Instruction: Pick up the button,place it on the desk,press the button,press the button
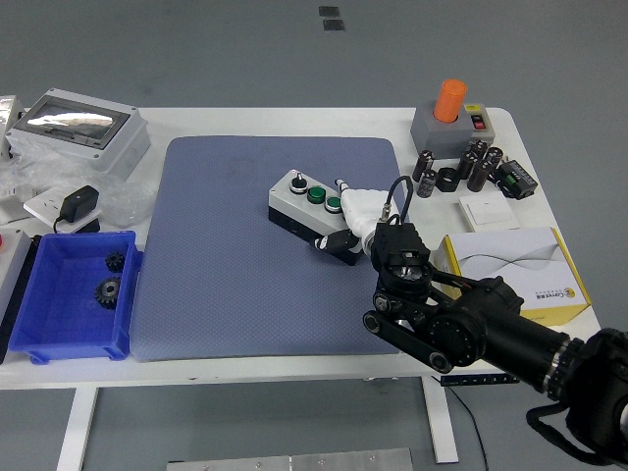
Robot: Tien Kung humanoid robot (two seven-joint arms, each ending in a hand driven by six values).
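The button box has a white top on a black base, with a small selector knob and two green buttons. It lies flat on the blue-grey mat, near the mat's middle right. My right hand is white and comes in on a black arm from the lower right. It sits over the box's right end. Most of its fingers are curled in, one fingertip sticks out past the box's far edge, and the thumb lies against the box's near side. The box's right end is hidden under the hand.
A blue bin holding gears stands at the left. A grey enclosure and a black adapter are at the back left. An orange-capped grey box, black cylinders, a white switch plate and a yellow-white carton stand at the right.
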